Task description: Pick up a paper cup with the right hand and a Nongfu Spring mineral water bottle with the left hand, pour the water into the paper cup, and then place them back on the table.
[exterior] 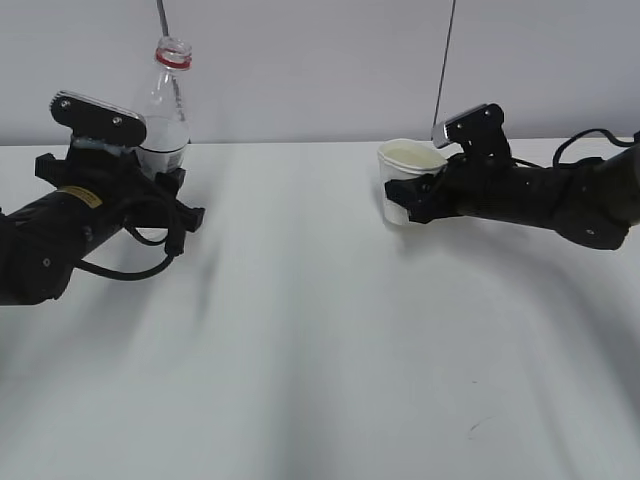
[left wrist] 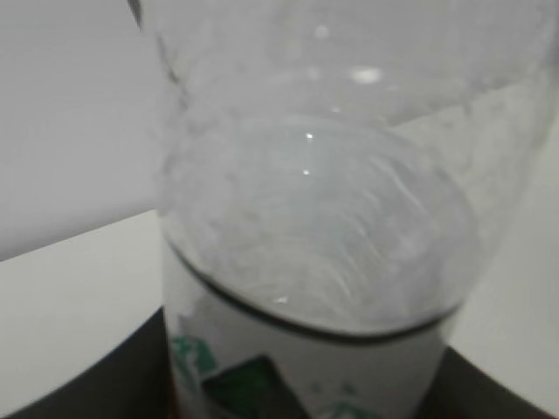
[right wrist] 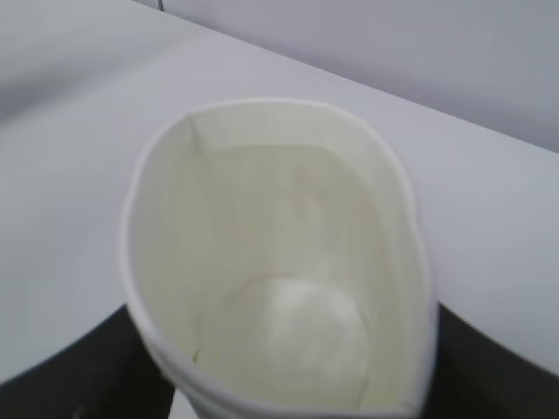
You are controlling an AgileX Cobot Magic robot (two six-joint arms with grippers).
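Both grasps made; pour done. Left hand [exterior: 160, 180] clamps the tall clear plastic mineral water bottle [exterior: 165, 110], uncapped, at 10 o'clock. Right hand [exterior: 405, 195] squeezes the off-white paper cup [exterior: 405, 175] oval, at 2 o'clock. Next: set the cup down on the table and let go of it. White table [exterior: 320, 350] between them offers room.

The white table [exterior: 330, 330] is filling the scene from near edge to far wall, its bare surface showing soft grey shadows (darkest under the two arms) and one tiny dark speck [exterior: 478, 428] lying near right.
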